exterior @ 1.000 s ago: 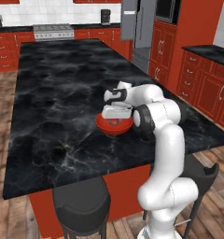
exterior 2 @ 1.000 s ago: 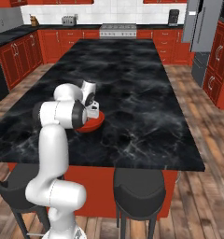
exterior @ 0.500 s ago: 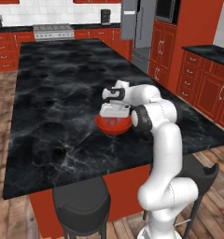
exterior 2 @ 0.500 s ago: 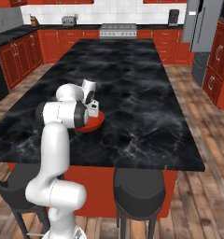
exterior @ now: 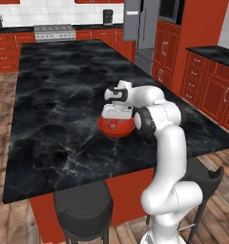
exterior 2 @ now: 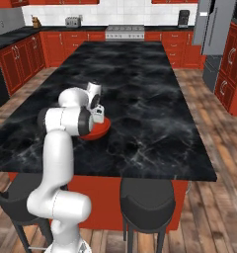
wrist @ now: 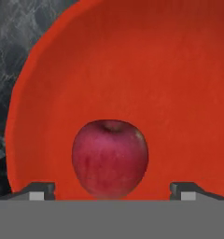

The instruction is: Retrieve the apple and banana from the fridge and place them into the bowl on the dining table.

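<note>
The two-finger end effector (wrist: 112, 189) points down into the round, glossy red bowl (wrist: 146, 70), its two dark finger tips (wrist: 37, 190) spread wide, one on each side of the small round red apple (wrist: 110, 158). In the hand view a clear strip of red bowl shows between each tip and the fruit, so the fingers do not touch it and grip nothing. The apple lies on its side on the bowl's inner surface with its stem dimple toward the top of the hand view.

In the left base view the end effector (exterior: 116, 116) hangs directly over the bowl (exterior: 116, 127), with the apple (exterior: 114, 125) just visible as a darker red spot under it. In the right base view the white arm bends over from the lower left and covers much of the bowl (exterior 2: 97, 130), of which a red crescent shows beside the end effector (exterior 2: 98, 117).

The bowl rests on the long black, white-veined marble surface (exterior: 59, 95) with its red panelled base, near the edge closest to the robot. Two dark round stools (exterior 2: 145, 203) stand at that near edge. Beyond the far end, red cabinets (exterior 2: 66, 44) with black tops line the wall, with a steel range (exterior 2: 124, 32) between them. The tall grey fridge (exterior: 140, 26) stands at the far right with one door swung open.
</note>
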